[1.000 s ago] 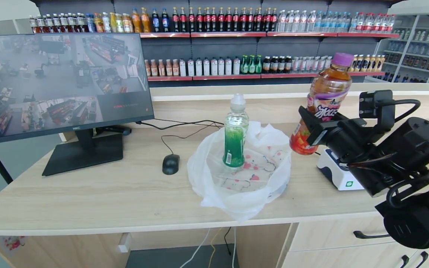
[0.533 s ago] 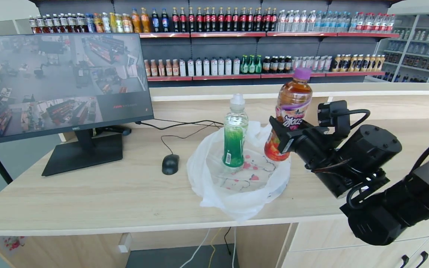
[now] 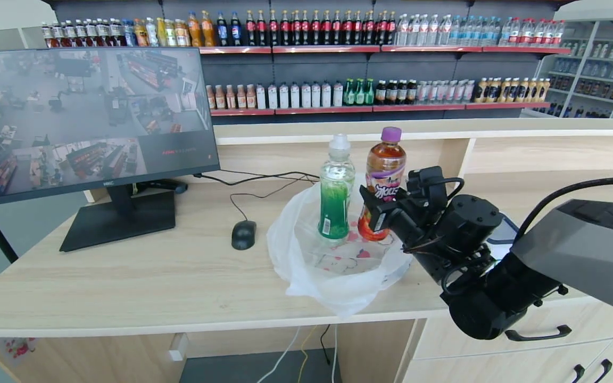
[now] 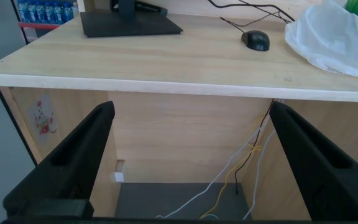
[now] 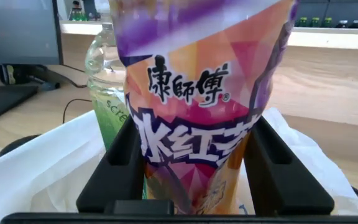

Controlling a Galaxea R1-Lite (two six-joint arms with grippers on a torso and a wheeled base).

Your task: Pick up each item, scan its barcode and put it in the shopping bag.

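Right tool (image 3: 377, 211) clamped on purple-capped bottle (image 3: 385, 162), upright over shopping bag (image 3: 306, 266) at counter (image 3: 125, 282) front edge, just beside green bottle (image 3: 334, 205). Risks: sideways nudge topples green bottle; early release tips held one; bag film snags tool. Left tool (image 4: 188, 155) spread, empty, below counter edge.

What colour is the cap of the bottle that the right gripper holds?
Purple: the cap shows best in the head view.

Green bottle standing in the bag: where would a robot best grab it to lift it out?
Probably around the green bottle's labelled middle, where the upright body is straight and round, coming in level from the robot's left; the right gripper holds the purple-capped bottle close on its other side.
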